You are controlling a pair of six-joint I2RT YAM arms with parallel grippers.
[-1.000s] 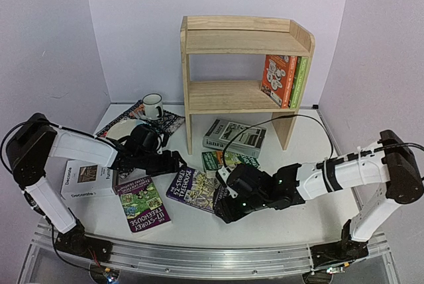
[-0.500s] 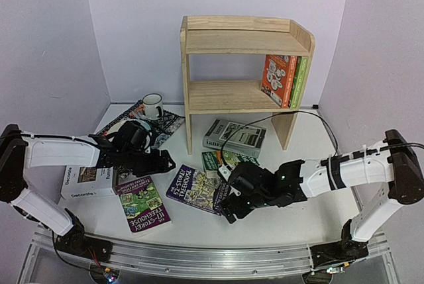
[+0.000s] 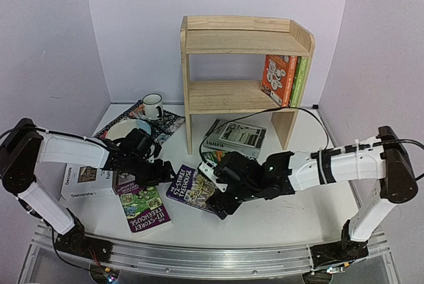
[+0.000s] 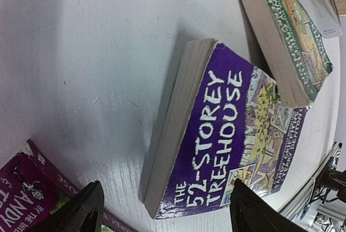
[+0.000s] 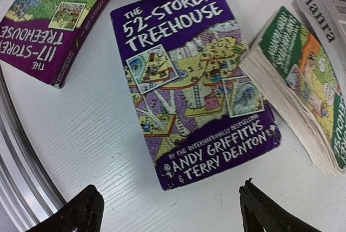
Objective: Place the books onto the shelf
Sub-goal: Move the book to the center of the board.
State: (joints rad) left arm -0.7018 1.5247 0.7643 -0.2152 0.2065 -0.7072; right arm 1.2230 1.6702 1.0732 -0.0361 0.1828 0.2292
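Purple "52-Storey Treehouse" paperback (image 5: 194, 80) lies flat, cover up, edges scuffed, in front of shelf (image 3: 245, 65). Left gripper (image 3: 167, 167) and right gripper (image 3: 222, 206) both spread wide, empty.

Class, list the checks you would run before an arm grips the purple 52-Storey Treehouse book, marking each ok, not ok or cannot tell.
1. Right gripper open above the 52-Storey Treehouse book: ok.
2. Left gripper open: ok.
3. Book lying flat, nothing on top: ok.
4. Only one arm at the book: not ok, both grippers crowd it.
5. Green book clear of its edge: cannot tell.
6. Free room on the shelf, lower board: ok.
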